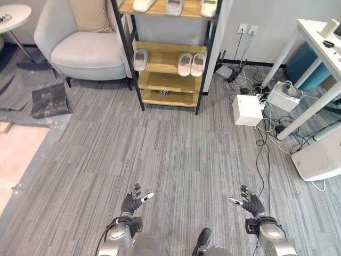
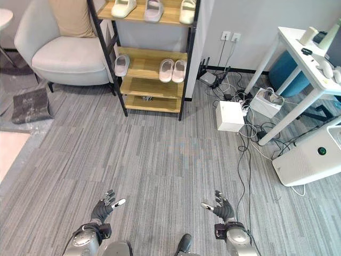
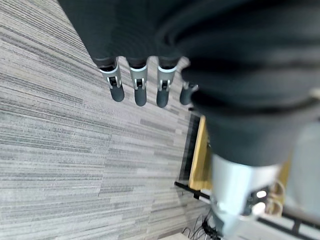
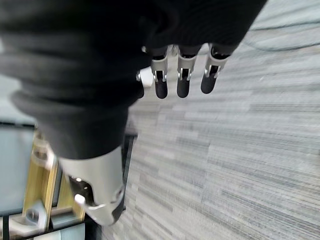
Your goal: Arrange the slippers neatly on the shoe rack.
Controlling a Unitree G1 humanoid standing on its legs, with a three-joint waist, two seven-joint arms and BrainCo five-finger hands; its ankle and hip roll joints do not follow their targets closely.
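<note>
A black-framed wooden shoe rack (image 1: 168, 74) stands against the far wall. On its top shelf lie three white slippers (image 1: 174, 5). The middle shelf holds one slipper (image 1: 140, 59) at the left and a pink pair (image 1: 191, 64) at the right. High over the carpet at the near edge, my left hand (image 1: 132, 202) and right hand (image 1: 250, 201) are both open and empty, far from the rack. Straight fingers (image 3: 138, 85) show in the left wrist view, and straight fingers (image 4: 182, 80) in the right wrist view.
A grey armchair (image 1: 80, 42) stands left of the rack, with a dark mat (image 1: 49, 99) on the floor before it. At the right are a white box (image 1: 246, 110), tangled cables (image 1: 266, 128), a white table (image 1: 314, 58) and a white appliance (image 1: 322, 154).
</note>
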